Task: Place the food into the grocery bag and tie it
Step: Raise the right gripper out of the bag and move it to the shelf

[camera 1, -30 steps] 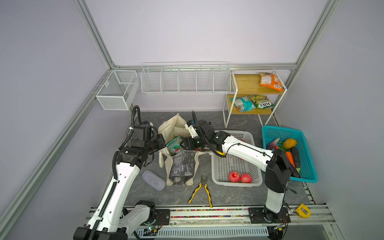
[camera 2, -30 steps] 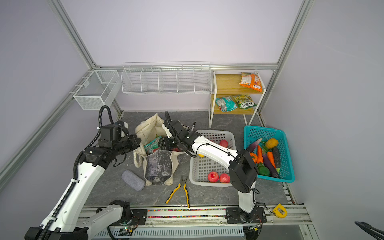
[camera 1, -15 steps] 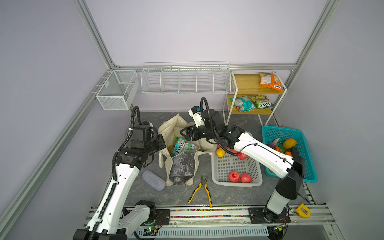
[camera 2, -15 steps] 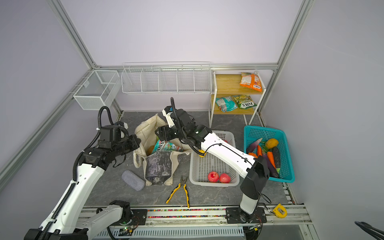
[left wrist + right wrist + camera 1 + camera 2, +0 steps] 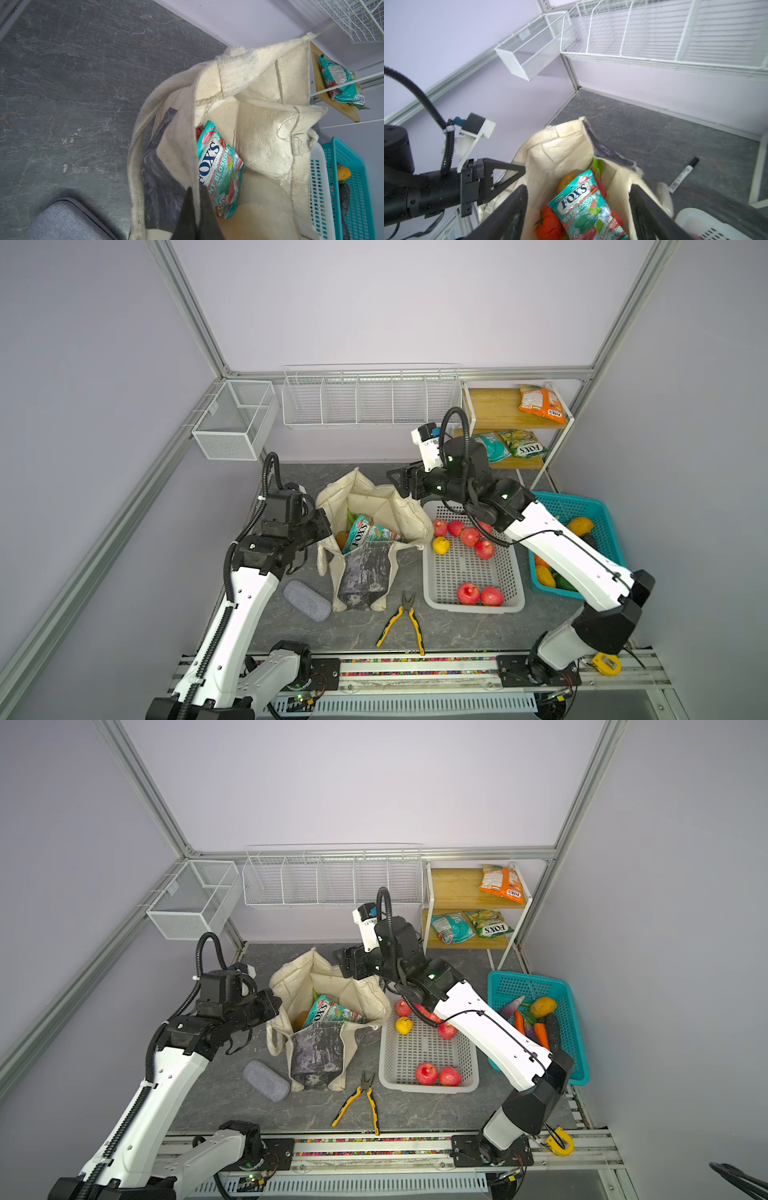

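The left pincer (image 5: 196, 190) is closed on the cream rim of the grocery bag (image 5: 374, 502) and holds its mouth open; the bag stands mid-counter, nearer the left edge. The right pincer (image 5: 399, 485) hangs over the bag's far rim with its jaws wide apart and nothing between them.

Inside the bag lies a teal packet (image 5: 583, 205) printed "FOX'S", "MINT BLOSSOM" and "OVAL CANDY". Its long axis slants from the bag's far-left corner toward its near-right one. An orange fruit (image 5: 566, 180) and something red sit beside it.

Food is still outside the bag. The closest is a cluster of red apples (image 5: 469, 537) at the far end of the white basket (image 5: 473, 605), just right of the bag. It sits below the right pincer and back toward that arm's base, so the free right arm is clearly the nearer one. Being round, the apples probably allow a grasp from any side. The orange (image 5: 540, 402) and yellow-green (image 5: 521, 443) shelf packets also read "FOX'S".
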`<action>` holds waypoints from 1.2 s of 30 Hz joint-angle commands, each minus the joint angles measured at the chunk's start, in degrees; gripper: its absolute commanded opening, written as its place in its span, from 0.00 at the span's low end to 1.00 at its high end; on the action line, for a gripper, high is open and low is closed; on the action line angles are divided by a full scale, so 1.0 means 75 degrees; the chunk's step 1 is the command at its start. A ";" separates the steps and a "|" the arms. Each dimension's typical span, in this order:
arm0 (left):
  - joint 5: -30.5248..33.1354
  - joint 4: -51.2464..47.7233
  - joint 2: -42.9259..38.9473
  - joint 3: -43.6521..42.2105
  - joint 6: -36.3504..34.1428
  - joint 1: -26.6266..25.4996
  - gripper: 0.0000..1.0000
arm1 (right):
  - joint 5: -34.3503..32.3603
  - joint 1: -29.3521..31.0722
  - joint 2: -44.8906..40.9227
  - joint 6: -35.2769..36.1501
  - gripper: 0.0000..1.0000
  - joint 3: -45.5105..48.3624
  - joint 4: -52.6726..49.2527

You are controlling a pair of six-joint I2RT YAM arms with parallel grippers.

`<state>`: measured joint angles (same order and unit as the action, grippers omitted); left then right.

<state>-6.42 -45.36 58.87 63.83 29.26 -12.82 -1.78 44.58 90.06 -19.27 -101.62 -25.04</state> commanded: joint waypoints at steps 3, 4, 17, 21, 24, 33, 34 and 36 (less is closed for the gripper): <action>0.0035 -0.0124 0.0012 0.0219 -0.0033 -0.0037 0.00 | -0.0575 -0.0755 -0.0722 -0.0037 0.82 0.0283 0.0323; 0.0028 -0.0127 0.0003 0.0219 -0.0034 -0.0037 0.00 | -0.0663 -0.0913 -0.0793 -0.0086 0.82 0.0327 0.0371; 0.0029 -0.0161 0.0039 0.0296 -0.0057 -0.0037 0.00 | -0.0480 -0.3675 -0.1706 -0.2119 0.83 0.1104 0.1384; 0.0035 -0.0157 0.0028 0.0290 -0.0073 -0.0037 0.00 | -0.0253 -0.4320 -0.1718 -0.2722 0.83 0.1128 0.1670; 0.0044 -0.0174 0.0035 0.0285 -0.0092 -0.0037 0.00 | -0.0153 -0.4878 -0.1610 -0.3303 0.82 0.1128 0.1950; 0.0092 -0.0158 -0.0027 0.0228 -0.0035 -0.0037 0.00 | 0.0370 -0.6041 -0.0719 -0.5504 0.79 0.0664 0.2905; 0.0097 -0.0156 -0.0041 0.0221 -0.0022 -0.0037 0.00 | 0.0398 -0.6119 -0.0624 -0.5594 0.79 0.0571 0.2955; 0.0082 -0.0160 -0.0078 0.0198 -0.0009 -0.0037 0.00 | 0.0445 -0.6291 -0.0394 -0.5687 0.79 0.0296 0.2942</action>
<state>-6.26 -45.71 59.13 64.18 29.28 -12.82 -0.25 -1.23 85.65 -56.47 -96.47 -6.50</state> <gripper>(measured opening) 0.048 0.792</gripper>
